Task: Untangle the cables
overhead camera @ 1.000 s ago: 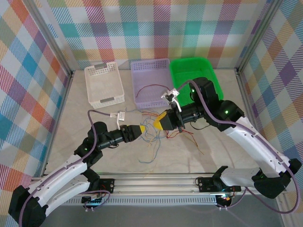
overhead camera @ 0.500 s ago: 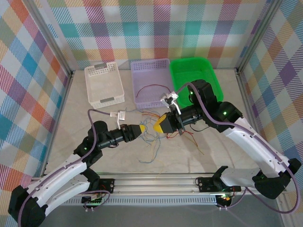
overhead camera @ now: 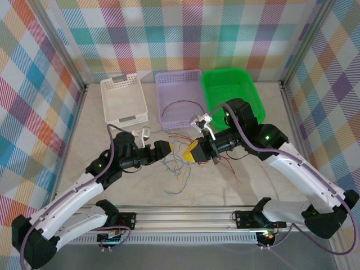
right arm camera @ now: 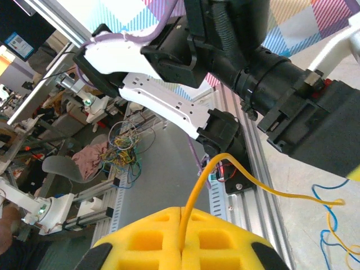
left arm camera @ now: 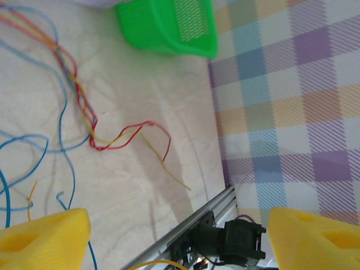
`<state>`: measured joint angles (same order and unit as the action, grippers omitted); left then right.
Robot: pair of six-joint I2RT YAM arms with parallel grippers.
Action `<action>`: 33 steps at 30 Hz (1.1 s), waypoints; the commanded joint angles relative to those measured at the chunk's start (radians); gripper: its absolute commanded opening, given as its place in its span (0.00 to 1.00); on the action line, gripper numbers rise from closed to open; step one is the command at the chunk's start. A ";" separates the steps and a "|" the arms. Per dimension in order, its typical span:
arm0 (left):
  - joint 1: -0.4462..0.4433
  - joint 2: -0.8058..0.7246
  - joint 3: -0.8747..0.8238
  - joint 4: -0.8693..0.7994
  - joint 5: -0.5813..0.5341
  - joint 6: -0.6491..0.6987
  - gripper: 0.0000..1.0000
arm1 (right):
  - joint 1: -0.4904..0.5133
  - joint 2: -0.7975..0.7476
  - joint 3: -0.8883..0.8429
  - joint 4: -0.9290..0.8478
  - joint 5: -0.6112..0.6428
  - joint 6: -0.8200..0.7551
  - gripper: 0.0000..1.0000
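The cables [overhead camera: 179,162] lie as a loose tangle of thin blue, red and orange-yellow wires on the table's middle, between my two grippers. My left gripper [overhead camera: 164,148] hovers at the tangle's left side. In its wrist view the left gripper [left arm camera: 177,236] is open, its yellow pads [left arm camera: 42,239] far apart with nothing between them, and red, yellow and blue strands [left arm camera: 84,109] run across the table beyond. My right gripper [overhead camera: 189,152] is at the tangle's right side. The right wrist view shows the right gripper [right arm camera: 181,236] shut on an orange-yellow cable [right arm camera: 194,197] that arches up and off to the right.
Three baskets stand along the back: white [overhead camera: 124,101], purple [overhead camera: 193,84] with a red wire [overhead camera: 180,106] in it, and green [overhead camera: 230,87]. More red strands [overhead camera: 229,164] trail right of the tangle. An aluminium rail [overhead camera: 191,216] runs along the near edge.
My left gripper has opened wider. My right gripper has shifted slightly toward the near side, still shut on the orange-yellow cable.
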<state>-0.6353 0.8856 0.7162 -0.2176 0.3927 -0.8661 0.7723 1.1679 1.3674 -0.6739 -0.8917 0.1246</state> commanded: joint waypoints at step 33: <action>-0.025 0.019 -0.093 -0.077 0.204 0.183 0.78 | 0.010 -0.037 0.059 0.049 0.222 -0.026 0.00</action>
<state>-0.6449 0.9272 0.6411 -0.3710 0.5610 -0.7166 0.7784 1.1233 1.3937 -0.6552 -0.6498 0.0963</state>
